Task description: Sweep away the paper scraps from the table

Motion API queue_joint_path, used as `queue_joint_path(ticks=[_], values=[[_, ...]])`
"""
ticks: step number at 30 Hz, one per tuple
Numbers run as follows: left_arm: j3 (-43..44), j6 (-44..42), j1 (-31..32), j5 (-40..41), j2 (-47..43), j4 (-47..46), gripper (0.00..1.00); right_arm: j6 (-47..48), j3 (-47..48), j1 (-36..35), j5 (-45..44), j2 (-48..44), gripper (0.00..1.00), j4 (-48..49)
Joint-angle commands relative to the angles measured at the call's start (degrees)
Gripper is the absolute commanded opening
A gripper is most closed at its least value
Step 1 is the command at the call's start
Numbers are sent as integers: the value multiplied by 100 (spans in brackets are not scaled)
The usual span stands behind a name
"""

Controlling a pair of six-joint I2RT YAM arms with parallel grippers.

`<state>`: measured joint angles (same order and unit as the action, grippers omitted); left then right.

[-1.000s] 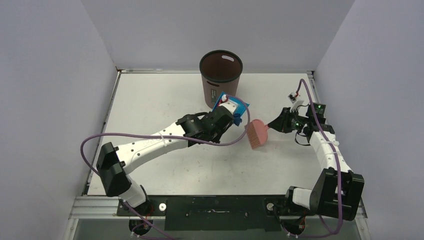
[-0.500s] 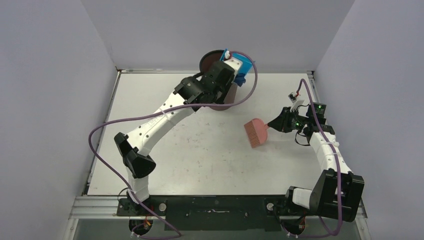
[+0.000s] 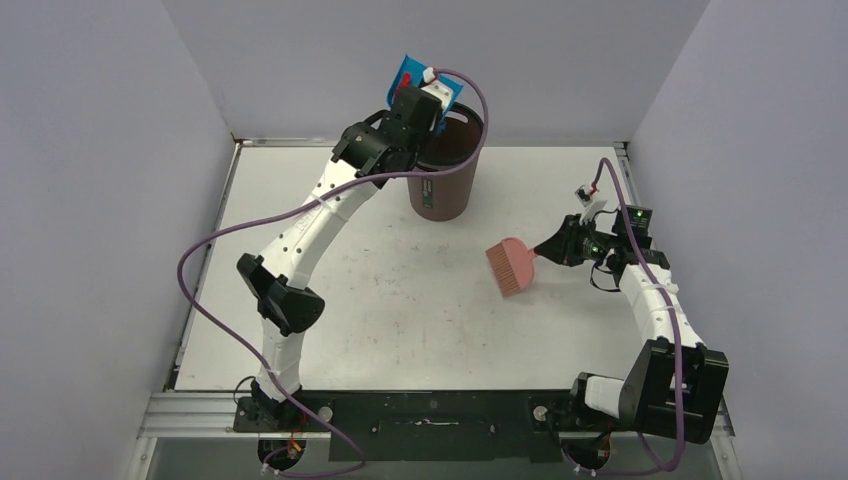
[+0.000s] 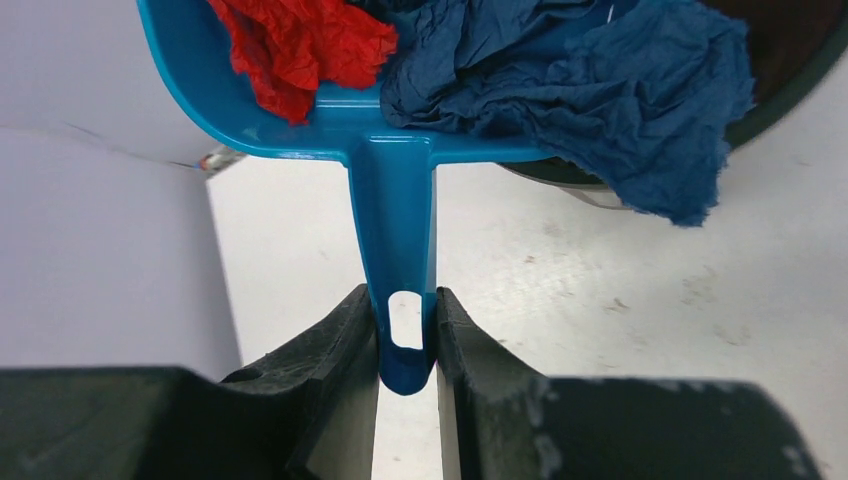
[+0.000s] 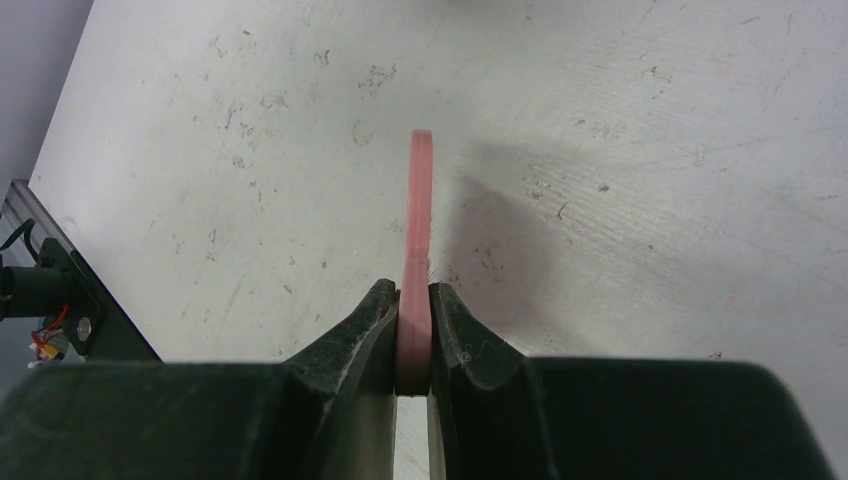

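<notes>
Above the white counter [image 3: 400, 310], upper centre, the left hand [image 4: 405, 345] gripped a blue dustpan [image 4: 390, 200] of paper scraps [image 4: 560, 80] at the brown bin [image 3: 442, 190]; the right hand [image 5: 412, 340] pinched a pink brush [image 5: 418, 200].

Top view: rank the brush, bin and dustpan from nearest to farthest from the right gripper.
1. The brush, clamped in the right gripper, just to its left.
2. The bin, farther left and toward the back.
3. The dustpan, raised above the bin in the left gripper.
</notes>
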<state>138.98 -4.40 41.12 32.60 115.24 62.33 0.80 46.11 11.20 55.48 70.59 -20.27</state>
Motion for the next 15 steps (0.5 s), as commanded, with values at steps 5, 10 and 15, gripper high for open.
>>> queue_joint_path(ticks=[5, 10, 15], values=[[-315, -2210, -167, 1898, 183, -1812, 0, 190, 100, 14, 340, -184, 5, 107], [-1206, -4290, -151, 3087, 326, -3911, 0, 224, 118, 14, 375, -181, 5, 71], [-2042, -6426, -130, 3394, 285, -6126, 0, 291, 127, 14, 391, -177, 5, 41]])
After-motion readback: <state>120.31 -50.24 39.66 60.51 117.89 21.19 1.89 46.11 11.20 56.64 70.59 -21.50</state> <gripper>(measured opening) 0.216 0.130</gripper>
